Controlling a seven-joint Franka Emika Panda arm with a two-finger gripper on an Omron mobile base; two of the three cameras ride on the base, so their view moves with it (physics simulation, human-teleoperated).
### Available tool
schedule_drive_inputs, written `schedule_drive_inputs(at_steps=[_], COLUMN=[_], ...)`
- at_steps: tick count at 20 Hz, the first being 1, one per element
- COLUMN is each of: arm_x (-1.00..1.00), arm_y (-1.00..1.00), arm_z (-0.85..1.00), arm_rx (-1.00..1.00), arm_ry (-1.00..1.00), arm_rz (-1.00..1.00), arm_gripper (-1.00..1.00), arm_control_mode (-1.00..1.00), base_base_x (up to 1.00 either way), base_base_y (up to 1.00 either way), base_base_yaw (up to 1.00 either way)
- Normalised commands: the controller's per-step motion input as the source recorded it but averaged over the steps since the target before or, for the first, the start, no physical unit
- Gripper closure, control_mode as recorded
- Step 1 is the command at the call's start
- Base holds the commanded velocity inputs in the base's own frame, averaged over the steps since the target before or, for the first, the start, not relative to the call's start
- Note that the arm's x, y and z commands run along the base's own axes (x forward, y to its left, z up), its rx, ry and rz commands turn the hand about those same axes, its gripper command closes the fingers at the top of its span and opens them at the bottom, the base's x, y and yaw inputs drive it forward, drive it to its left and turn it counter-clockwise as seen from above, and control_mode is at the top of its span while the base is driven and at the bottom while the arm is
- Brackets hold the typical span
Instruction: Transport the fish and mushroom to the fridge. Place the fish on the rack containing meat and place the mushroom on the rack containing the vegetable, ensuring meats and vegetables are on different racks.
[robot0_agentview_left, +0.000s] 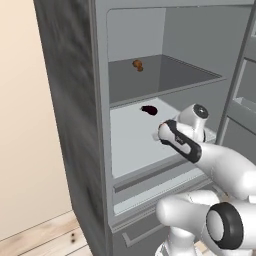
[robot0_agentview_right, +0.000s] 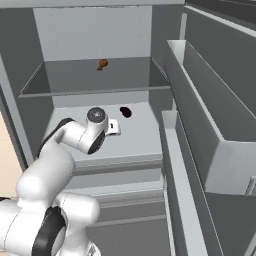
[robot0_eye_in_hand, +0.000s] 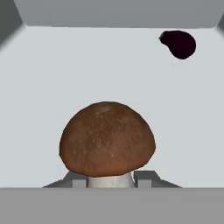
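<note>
The mushroom (robot0_eye_in_hand: 107, 139), brown cap over a short pale stem, sits between my fingers (robot0_eye_in_hand: 146, 178); my gripper (robot0_eye_in_hand: 109, 180) is shut on its stem. In the base views my gripper (robot0_agentview_left: 156, 134) (robot0_agentview_right: 116, 127) reaches into the open fridge (robot0_agentview_left: 70, 100), low over the bright white rack (robot0_agentview_left: 132, 150) (robot0_agentview_right: 142, 132). The dark purple vegetable (robot0_agentview_left: 149, 109) (robot0_agentview_right: 126, 112) (robot0_eye_in_hand: 178, 43) lies on that rack, farther back and apart from the mushroom. Above, the orange-brown meat (robot0_agentview_left: 137, 65) (robot0_agentview_right: 102, 63) rests on the darker grey rack (robot0_agentview_left: 185, 75) (robot0_agentview_right: 125, 75). The fish is out of view.
The open fridge door with its long grey bins (robot0_agentview_right: 210, 125) stands close on the right. Drawers (robot0_agentview_left: 150, 192) sit below the white rack. The fridge's left wall (robot0_agentview_right: 20, 75) and a beige room wall (robot0_agentview_left: 25, 125) bound the left side.
</note>
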Motion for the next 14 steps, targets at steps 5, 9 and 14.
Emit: schedule_drive_inputs(at_steps=[5, 9, 14], arm_x=[0.38, 0.37, 0.29], arm_y=[-0.02, 0.00, 0.00], arm_z=[-0.38, -0.44, -0.40], arm_rx=[0.00, -0.02, -0.02], arm_ry=[0.00, 0.00, 0.01], arm_rz=[0.00, 0.00, 0.00], arm_gripper=[1.00, 1.00, 1.00], arm_control_mode=[-1.00, -1.00, -1.00], base_base_x=[0.00, 0.00, 0.00], base_base_y=[0.00, 0.00, 0.00], base_base_yaw=[0.00, 0.00, 0.00])
